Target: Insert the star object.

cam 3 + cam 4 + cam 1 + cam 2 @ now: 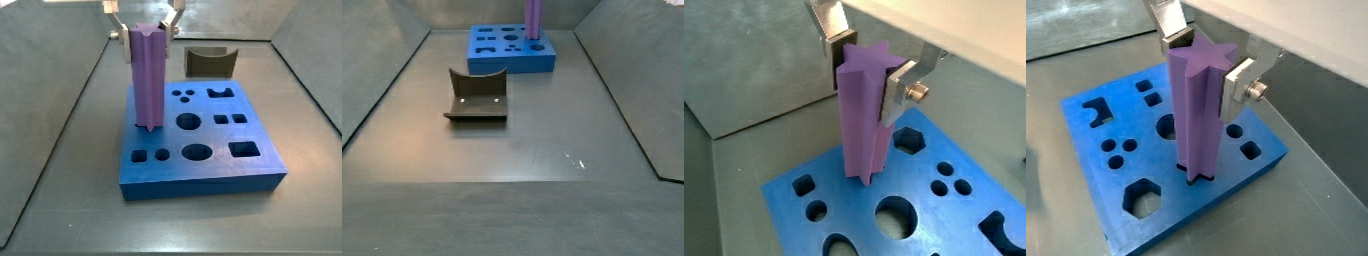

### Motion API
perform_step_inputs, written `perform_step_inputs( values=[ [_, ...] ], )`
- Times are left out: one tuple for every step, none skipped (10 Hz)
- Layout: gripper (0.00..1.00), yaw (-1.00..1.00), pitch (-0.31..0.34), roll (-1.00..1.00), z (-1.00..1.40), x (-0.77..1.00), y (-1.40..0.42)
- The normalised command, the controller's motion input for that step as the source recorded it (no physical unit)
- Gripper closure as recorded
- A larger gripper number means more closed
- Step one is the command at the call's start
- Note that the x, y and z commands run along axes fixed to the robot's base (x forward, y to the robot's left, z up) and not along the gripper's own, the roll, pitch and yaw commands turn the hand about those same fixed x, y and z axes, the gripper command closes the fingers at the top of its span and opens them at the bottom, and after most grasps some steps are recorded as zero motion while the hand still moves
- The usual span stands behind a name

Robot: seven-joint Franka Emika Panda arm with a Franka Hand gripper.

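Taking the blue board (201, 140) as my landmark and reading a side view from its left edge across: my tool (144, 28) hangs above the board's left edge, its silver fingers (1237, 85) clamped on the top of the star object (147, 80). The purple peg stands upright, its lower tip at the board's surface near that left edge. In both wrist views the tip seems to sit just inside a small star-shaped hole, though I cannot tell how deep it has gone.

I judge the step in hand to be the insertion itself. To do it well I keep the peg plumb, with its ridges lined up to the points of the hole, and press straight down without twisting. If it binds, I ease off and correct the angle a little, not push harder, since a tall slender peg held only at its top can lever sideways in my grip.

Further right on the board lie round, square and other cutouts, all empty and not my concern. Beyond the board's far edge, well apart from it, the dark brown curved block (209, 61) stands on the desk (80, 200), clear of my path.
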Motion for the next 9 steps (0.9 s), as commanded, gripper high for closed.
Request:
perform_step_inputs(
  values=[
    [1.0, 0.27, 0.0, 0.06, -0.35, -0.14, 0.0],
    [1.0, 0.44, -0.057, 0.07, -0.36, -0.15, 0.0],
    [1.0, 0.54, -0.059, 0.09, -0.39, -0.09, 0.06],
    [1.0, 0.45, -0.033, 0.11, -0.41, -0.01, 0.02],
    [1.0, 0.27, -0.01, 0.13, -0.57, 0.0, 0.0],
    [1.0, 0.0, 0.0, 0.14, -0.77, 0.15, -0.01],
    [1.0, -0.16, 0.024, 0.2, -0.75, 0.13, 0.0],
    [1.0, -0.28, 0.04, 0.13, -0.71, 0.05, 0.0],
    [1.0, -0.31, 0.009, 0.1, -0.76, 0.0, 0.0]
  ],
)
